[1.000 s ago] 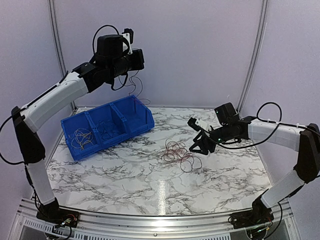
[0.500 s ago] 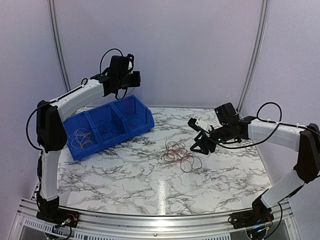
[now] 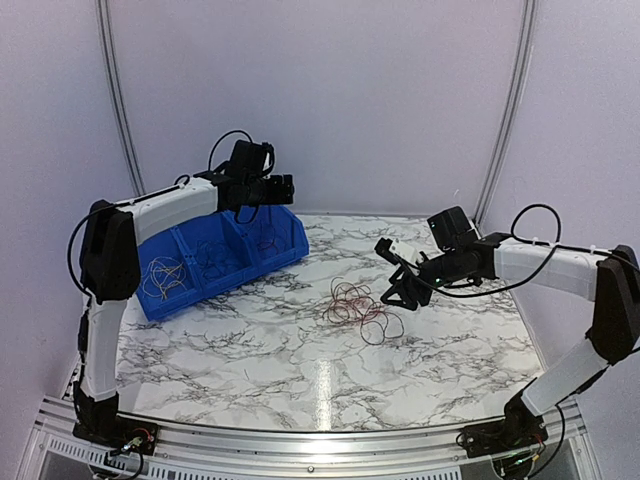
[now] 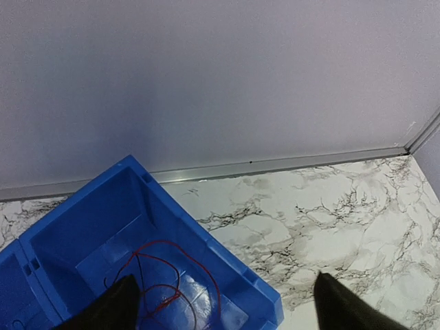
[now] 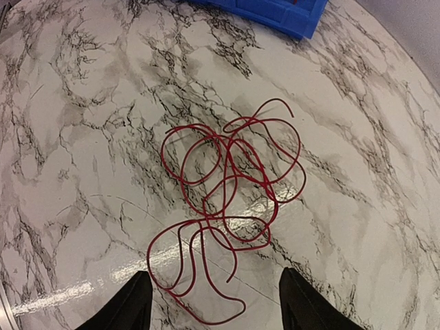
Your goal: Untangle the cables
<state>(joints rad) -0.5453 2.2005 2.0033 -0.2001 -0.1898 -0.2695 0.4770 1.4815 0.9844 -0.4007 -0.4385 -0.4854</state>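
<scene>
A tangle of red cables (image 5: 227, 199) lies loose on the marble table, seen mid-table in the top view as the cable tangle (image 3: 355, 305). My right gripper (image 5: 216, 306) hovers just above its near side, open, with nothing between the fingers; in the top view the right gripper (image 3: 396, 280) stands to the right of the tangle. My left gripper (image 4: 227, 316) is open over the right-hand compartment of the blue bin (image 4: 206, 237), where a single red wire (image 4: 165, 285) lies loose. The left gripper (image 3: 283, 190) hangs above the bin's far right end.
The blue bin (image 3: 285, 255) sits at the back left with three compartments. Pale wires (image 3: 165, 275) fill the left one and dark wires (image 3: 212, 258) the middle one. The booth wall (image 4: 220, 82) rises right behind the bin.
My left arm came down from high up to just over the bin and its gripper opened; the red wire it carried now lies in the right compartment. The right arm has barely moved.
</scene>
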